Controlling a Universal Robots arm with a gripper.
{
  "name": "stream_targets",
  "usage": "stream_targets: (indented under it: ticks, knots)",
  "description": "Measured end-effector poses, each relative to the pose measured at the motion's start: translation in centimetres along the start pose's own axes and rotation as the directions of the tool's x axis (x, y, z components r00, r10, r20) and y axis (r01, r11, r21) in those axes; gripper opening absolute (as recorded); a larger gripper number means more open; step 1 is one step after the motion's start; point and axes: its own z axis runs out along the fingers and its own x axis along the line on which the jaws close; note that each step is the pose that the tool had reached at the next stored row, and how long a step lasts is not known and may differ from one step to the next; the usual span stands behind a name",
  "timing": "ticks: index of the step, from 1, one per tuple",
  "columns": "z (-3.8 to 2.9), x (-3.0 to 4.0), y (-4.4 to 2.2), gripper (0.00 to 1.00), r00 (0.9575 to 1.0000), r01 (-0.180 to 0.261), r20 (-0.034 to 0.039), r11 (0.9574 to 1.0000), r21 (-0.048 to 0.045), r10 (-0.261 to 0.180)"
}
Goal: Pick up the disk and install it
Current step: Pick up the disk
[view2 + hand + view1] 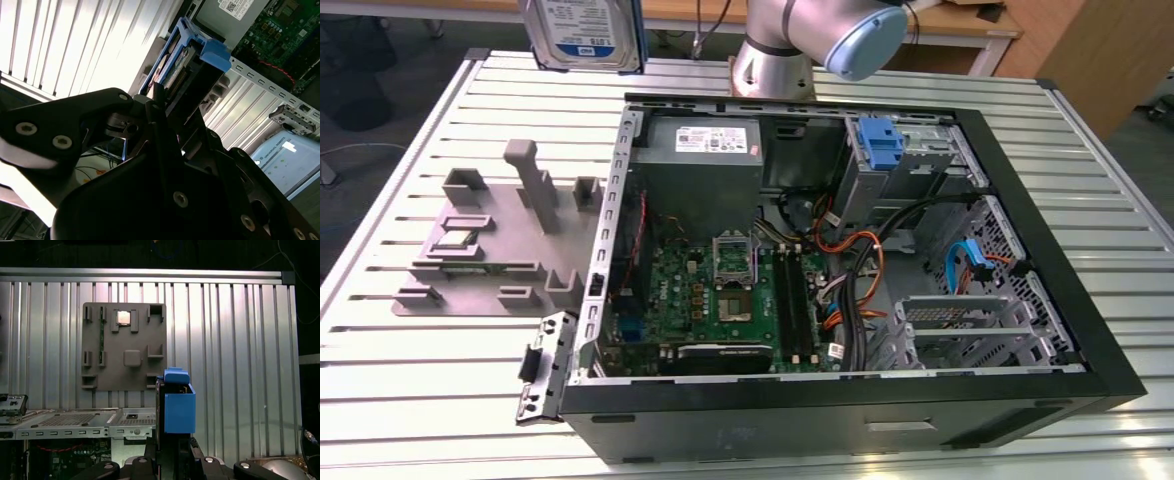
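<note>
My gripper [174,442] is clamped on the disk [176,402], jaws pressed against its two flat faces. Seen edge-on in the first wrist view, the disk sticks straight out from between them, its blue carrier frame turned to the camera. The disk is off every surface and carried in the air. In the exterior view it hangs upright over the far edge of the table [427,380], white-and-blue label facing the camera, just to the exterior view's left of my arm [814,40]. Below it in the first wrist view lies the slatted metal tabletop, and flat on that a grey fixture plate [125,347] with raised pockets. A small square silver chip [123,317] sits in one of those pockets. The open computer case [1067,300] lies on its side just beside the plate, on the exterior view's right of it. Inside the case are a green motherboard [720,290] and a grey power supply [707,150] at the far wall. A tall blue bracket [881,145] stands in a grey metal cage in the far corner, and orange and blue cables [867,270] loop across the middle. Another grey drive cage [961,325] sits toward the near corner. The disk is outside the case walls and apart from both cages — not yet installed.
</note>
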Motion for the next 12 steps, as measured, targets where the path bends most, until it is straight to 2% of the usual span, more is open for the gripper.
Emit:
stream_targets:
  ticks: [12]
  knots:
    - [-0.65, -0.04, 0.03, 0.35, 1.0, 0.0, -0.0001, 1.0, 0.0, 0.0]
